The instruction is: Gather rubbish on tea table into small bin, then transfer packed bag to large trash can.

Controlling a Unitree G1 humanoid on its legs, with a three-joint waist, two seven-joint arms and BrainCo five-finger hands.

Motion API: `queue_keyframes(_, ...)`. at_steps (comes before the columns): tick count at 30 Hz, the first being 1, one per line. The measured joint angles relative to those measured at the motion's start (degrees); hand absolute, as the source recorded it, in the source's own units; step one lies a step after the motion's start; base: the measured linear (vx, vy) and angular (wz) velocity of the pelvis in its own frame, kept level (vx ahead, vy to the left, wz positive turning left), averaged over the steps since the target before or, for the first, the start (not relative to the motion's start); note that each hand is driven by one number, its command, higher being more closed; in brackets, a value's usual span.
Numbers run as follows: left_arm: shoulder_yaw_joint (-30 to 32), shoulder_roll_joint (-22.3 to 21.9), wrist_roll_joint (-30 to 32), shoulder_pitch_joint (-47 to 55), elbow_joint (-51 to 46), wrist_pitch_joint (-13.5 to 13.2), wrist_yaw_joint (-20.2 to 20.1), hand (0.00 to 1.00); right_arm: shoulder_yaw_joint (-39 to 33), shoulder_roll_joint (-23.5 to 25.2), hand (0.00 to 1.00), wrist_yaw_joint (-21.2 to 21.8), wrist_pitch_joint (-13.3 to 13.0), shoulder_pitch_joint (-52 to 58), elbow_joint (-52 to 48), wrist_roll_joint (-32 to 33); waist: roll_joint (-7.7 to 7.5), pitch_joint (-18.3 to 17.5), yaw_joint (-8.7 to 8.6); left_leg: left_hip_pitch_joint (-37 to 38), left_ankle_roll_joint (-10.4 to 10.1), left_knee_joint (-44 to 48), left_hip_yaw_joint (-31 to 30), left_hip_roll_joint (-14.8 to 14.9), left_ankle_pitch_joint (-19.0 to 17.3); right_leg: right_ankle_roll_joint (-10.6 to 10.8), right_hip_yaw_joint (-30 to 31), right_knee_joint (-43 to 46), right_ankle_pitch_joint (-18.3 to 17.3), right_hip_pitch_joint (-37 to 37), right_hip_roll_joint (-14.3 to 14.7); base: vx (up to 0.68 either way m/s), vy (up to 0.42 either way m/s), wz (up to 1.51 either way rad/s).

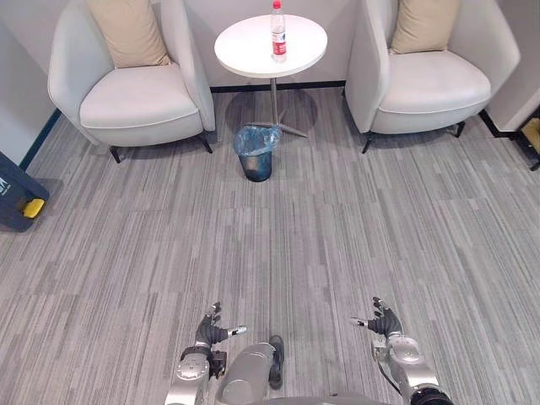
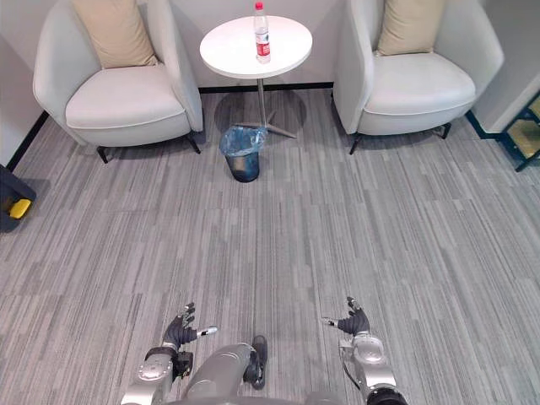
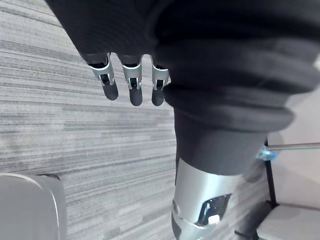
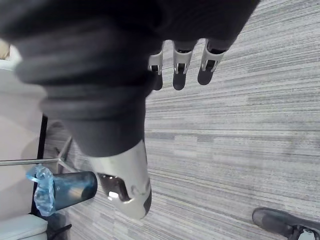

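while my left hand (image 1: pixel 209 331) and right hand (image 1: pixel 386 323) hang loose-fingered and empty well short of the tea table (image 1: pixel 245 46), the bottle (image 1: pixel 278 34) stands upright on it, probably light, slick and tippy, so i'd wrap its middle.

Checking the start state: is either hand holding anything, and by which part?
Nothing. The left hand and right hand are both open and empty.

A bottle (image 1: pixel 278 32) stands near the middle of the tea table (image 1: pixel 245 46). The left armchair (image 1: pixel 139 105) and right armchair (image 1: pixel 430 89) flank the table. The small bin (image 1: pixel 256 153) stands on the floor just before it.
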Motion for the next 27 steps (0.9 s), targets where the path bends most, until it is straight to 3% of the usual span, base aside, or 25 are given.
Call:
queue_keyframes(2, 0.14, 0.51, -0.40, -0.39, 0.39, 0.01, 0.25, 0.00, -0.03, 0.15, 0.00, 0.68, 0.01, 0.62, 0.04, -0.42, -0.37, 0.11, -0.35, 5.04, 0.27, -2.78, -1.21, -0.09, -0.45, -5.66, -6.68, 6.93, -2.32, -6.68, -1.64, 0.45, 0.013, 0.16)
queue_keyframes(4, 0.77, 0.54, -0.88, -0.54, 0.83, 0.00, 0.37, 0.00, -0.01, 0.13, 0.00, 0.74, 0.01, 0.50, 0.44, -0.46, -0.31, 0.56, -0.74, 9.12, -0.05, -5.53, -1.88, 1.13, -0.63, -6.68, -9.69, 2.94, -3.02, -9.53, -1.33, 0.41, -0.060, 0.16)
queue_keyframes(7, 1.28, 0.91, -1.02, -0.66, 2.89, -0.06, 0.92, 0.00, 0.04, 0.15, 0.00, 0.77, -0.03, 0.48, 0.91, -0.49, 0.01, 0.75, -1.75, 13.12, -1.68, -7.10, -3.18, 3.86, -1.62, -6.85, -10.34, -10.79, -2.44, -12.57, 0.83, 0.34, -0.129, 0.23)
queue_keyframes(8, 1.28, 1.13, -1.02, -0.80, 3.06, -0.07, 1.14, 0.00, 0.03, 0.06, 0.00, 0.77, -0.05, 0.43, 1.64, -0.50, -0.37, 0.70, -1.91, 13.73, -2.25, -7.22, -4.13, 4.66, -1.94, -7.63, -10.03, -16.92, -0.62, -13.18, 1.57, 0.37, -0.216, 0.41)
queue_keyframes(9, 1.23, 1.54, -1.02, -1.05, 3.31, -0.11, 1.15, 0.00, 0.03, -0.08, 0.00, 0.73, 0.05, 0.96, 2.34, -0.49, -1.25, 0.38, -2.17, 14.50, -3.64, -7.73, -5.29, 5.05, -2.73, -8.32, -8.85, -25.29, 4.41, -13.18, 2.57, 0.47, -0.307, 0.76)
queue_keyframes(10, 1.40, 1.84, -0.98, -1.20, 4.73, -0.23, 1.15, 0.00, 0.01, -0.40, 0.00, 0.71, 0.04, 2.07, 2.81, -0.48, -2.82, -0.23, -2.63, 15.74, -6.02, -7.87, -8.09, 5.47, -4.57, -10.04, -8.68, -27.40, 13.82, -12.74, 2.62, 0.50, -0.360, 0.69)
queue_keyframes(11, 1.64, 1.35, -0.98, -1.37, 5.77, -0.17, 1.14, 0.00, -0.07, -0.73, 0.00, 0.69, 0.07, 1.93, 3.69, -0.48, -1.92, -0.60, -2.84, 16.28, -6.25, -7.50, -8.83, 6.61, -4.69, -10.71, -9.67, -26.33, 12.94, -12.56, 3.12, 0.43, -0.322, 0.57)
queue_keyframes(12, 2.24, 0.98, -0.91, -1.10, 6.29, -0.18, 1.10, 0.00, -0.10, -0.83, 0.00, 0.70, 0.10, 1.76, 4.22, -0.50, -1.35, -0.99, -3.08, 15.10, -6.51, -4.65, -9.90, 7.79, -4.55, -11.54, -10.48, -26.86, 11.65, -11.80, 4.07, 0.42, -0.333, 0.19)
queue_keyframes(14, 4.02, -0.41, -0.92, -1.20, 6.59, -0.16, 1.13, 0.00, -0.09, -0.95, 0.00, 0.72, -0.01, 1.68, 3.67, -0.47, 0.23, -1.01, -3.19, 7.91, -8.13, 9.93, -11.49, 10.16, -3.50, -12.96, -12.25, -29.63, 10.65, -9.56, 6.37, 0.35, -0.287, 0.18)
queue_keyframes(15, 5.11, -1.33, -0.91, -1.42, 6.53, -0.13, 1.08, 0.00, -0.01, -0.84, 0.00, 0.69, 0.02, 1.69, 3.31, -0.43, 1.28, -0.37, -3.02, 2.23, -8.93, 22.17, -11.20, 12.12, 1.14, -13.96, -12.92, -32.06, 10.18, -6.32, 8.28, 0.46, -0.318, 0.14)
queue_keyframes(16, 5.81, -1.59, -0.96, -1.25, 6.32, -0.11, 1.09, 0.00, 0.17, -0.23, 0.00, 0.66, 0.02, 2.21, 2.61, -0.30, 1.55, -0.04, -2.60, -1.37, -8.86, 31.87, -10.24, 14.26, 1.38, -15.26, -13.18, -34.28, 9.58, -2.35, 9.75, 0.38, -0.252, 0.08)
queue_keyframes(19, 5.94, -1.58, -1.06, -1.00, 3.96, -0.08, 1.08, 0.00, 0.07, 0.38, 0.00, 0.41, -0.14, 2.06, 1.43, 0.49, 0.28, 0.75, -1.30, -8.35, -8.21, 37.84, -7.44, 15.01, 0.68, -17.19, -12.85, -39.18, 8.27, 5.89, 10.34, 0.37, -0.170, -0.06)
queue_keyframes(20, 5.96, -1.59, -1.06, -1.10, 3.45, -0.10, 1.08, 0.00, -0.06, 0.34, 0.00, 0.31, -0.13, 1.70, 1.42, 0.63, 0.24, 0.76, -1.33, -9.89, -7.86, 36.59, -6.85, 14.69, 0.44, -17.13, -12.84, -40.44, 8.35, 7.12, 10.34, 0.36, -0.097, -0.05)
queue_keyframes(22, 6.27, -1.95, -1.21, -1.81, 2.92, -0.13, 1.10, 0.00, -1.20, 0.12, 0.00, -0.34, -0.11, -0.09, 1.46, 0.90, 0.36, 1.17, -1.13, -12.94, -7.01, 22.27, -4.84, 11.40, -0.09, -16.49, -12.02, -43.42, 8.76, 10.33, 9.67, 0.31, 0.017, -0.14)
queue_keyframes(24, 6.25, -2.34, -1.37, -2.12, 2.92, -0.13, 1.08, 0.00, -1.38, -0.34, 0.00, -0.48, -0.15, -0.81, 1.49, 0.92, 0.45, 1.20, -1.02, -13.14, -8.05, 9.03, -4.91, 8.50, 1.35, -16.09, -11.25, -45.07, 8.52, 11.53, 8.84, 0.29, 0.092, -0.22)
queue_keyframes(25, 6.25, -2.74, -1.38, -2.51, 2.92, -0.13, 1.08, 0.00, -1.78, -0.73, 0.00, -0.48, -0.18, -0.86, 1.49, 0.95, 1.02, 1.20, 0.07, -12.83, -8.59, -1.39, -4.88, 6.79, 5.11, -15.01, -10.15, -45.99, 7.84, 12.33, 8.55, 0.33, 0.151, -0.38)
queue_keyframes(27, 6.32, -2.92, -1.38, -2.49, 3.11, -0.15, 1.11, 0.00, -2.54, -0.75, 0.00, -0.49, -0.01, -0.45, 1.76, 1.00, 2.23, 1.28, 1.70, -10.51, -7.08, -8.41, -5.07, 6.22, 14.16, -13.27, -7.49, -45.67, 5.58, 14.00, 8.59, 0.42, 0.205, -0.53)
